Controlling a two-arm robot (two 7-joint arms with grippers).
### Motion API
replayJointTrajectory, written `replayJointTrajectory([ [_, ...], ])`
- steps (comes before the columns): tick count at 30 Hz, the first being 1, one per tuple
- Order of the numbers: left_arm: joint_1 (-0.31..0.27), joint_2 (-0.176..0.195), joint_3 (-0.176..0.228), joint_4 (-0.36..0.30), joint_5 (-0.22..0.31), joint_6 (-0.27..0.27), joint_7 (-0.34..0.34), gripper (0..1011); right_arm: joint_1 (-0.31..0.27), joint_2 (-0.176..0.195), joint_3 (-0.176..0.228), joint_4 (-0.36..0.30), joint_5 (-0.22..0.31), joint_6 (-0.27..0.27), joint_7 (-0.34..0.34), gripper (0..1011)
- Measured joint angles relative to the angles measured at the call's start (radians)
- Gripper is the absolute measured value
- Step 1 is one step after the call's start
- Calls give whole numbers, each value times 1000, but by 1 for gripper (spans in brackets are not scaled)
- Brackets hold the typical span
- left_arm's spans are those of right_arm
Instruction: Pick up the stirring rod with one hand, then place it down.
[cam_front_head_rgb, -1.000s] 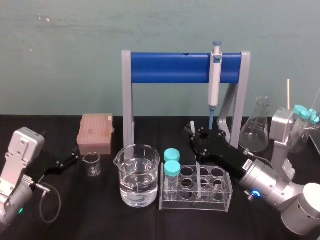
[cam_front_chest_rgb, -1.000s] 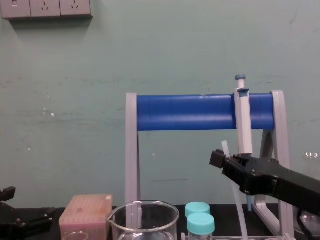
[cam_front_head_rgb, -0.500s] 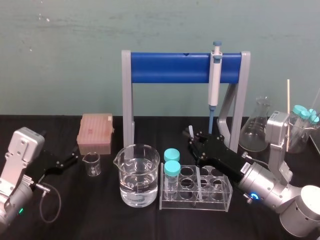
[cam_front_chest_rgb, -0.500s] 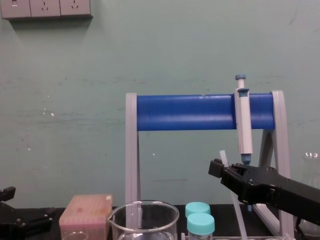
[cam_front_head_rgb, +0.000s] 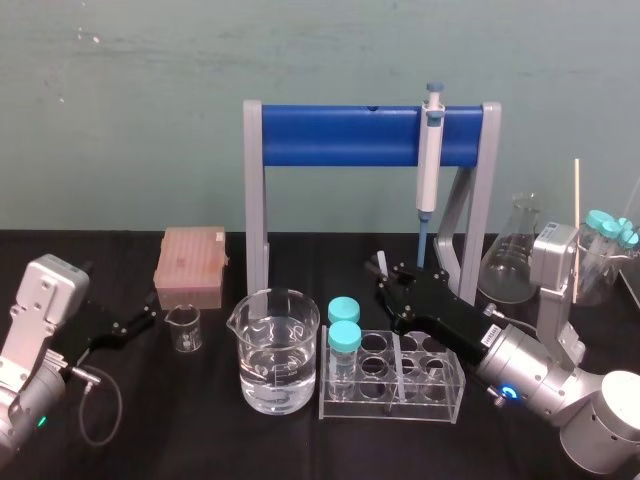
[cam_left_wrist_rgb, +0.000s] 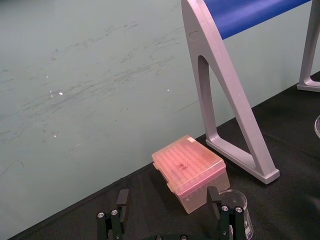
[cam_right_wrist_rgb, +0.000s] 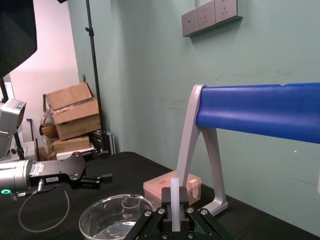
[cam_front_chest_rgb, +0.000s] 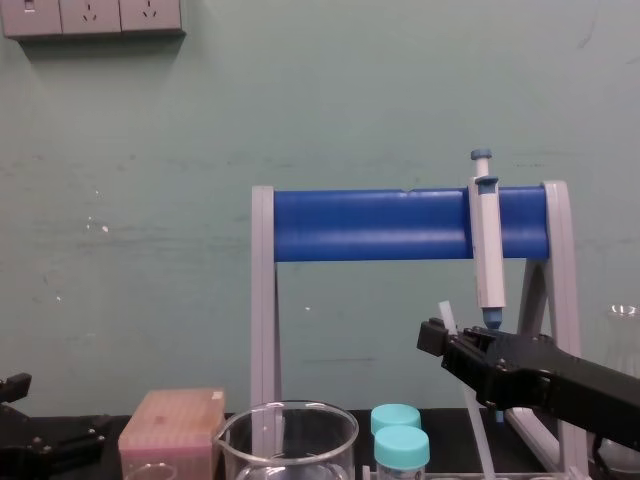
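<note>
Head view: the right gripper reaches in from the robot's right, low over the table, just behind the clear tube rack. Its jaws are closed on the stirring rod, gripping it near the upper end. The rod stands nearly upright, tilted slightly, with the top leaning toward the robot's left. A short length projects above the jaws. The lower length runs down into the tube rack, among the middle wells; which well receives it cannot be told.

Chest view: the rod's top stands in front of the blue stand, just beside the tip of the hanging pipette.

Right wrist view: the rod is clamped between both fingers.

The left gripper sits low at the robot's left side of the table. Its jaws are open and hold nothing. It faces the small beaker and the pink tip box.
</note>
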Motion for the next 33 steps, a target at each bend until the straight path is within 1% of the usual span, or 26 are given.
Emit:
replayJointTrajectory([
  [1,0,0,0,0,0,0,0,1000,0,0,0,0,0,0,0,82],
  [6,0,0,0,0,0,0,0,1000,0,0,0,0,1,0,1,225],
  [8,0,0,0,0,0,0,0,1000,0,0,0,0,1,0,1,302],
  [10,0,0,0,0,0,0,0,1000,0,0,0,0,1,0,1,342],
  [11,0,0,0,0,0,0,0,1000,0,0,0,0,1,0,1,398],
  [13,0,0,0,0,0,0,0,1000,1,0,0,0,1,0,1,440],
  [14,0,0,0,0,0,0,0,1000,1,0,0,0,1,0,1,501],
  [15,0,0,0,0,0,0,0,1000,1,0,0,0,1,0,1,514],
  [16,0,0,0,0,0,0,0,1000,1,0,0,0,1,0,2,564],
  [17,0,0,0,0,0,0,0,1000,1,0,0,0,1,0,2,585],
  [18,0,0,0,0,0,0,0,1000,1,0,0,0,1,0,2,627],
  [25,0,0,0,0,0,0,0,1000,1,0,0,0,2,0,2,817],
  [26,0,0,0,0,0,0,0,1000,1,0,0,0,2,0,2,872],
  [29,0,0,0,0,0,0,0,1000,1,1,0,-1,2,2,2,939],
  [32,0,0,0,0,0,0,0,1000,-3,17,-2,-26,-7,30,-8,1002],
  [33,0,0,0,0,0,0,0,1000,-7,22,-2,-35,-10,40,-14,1000],
])
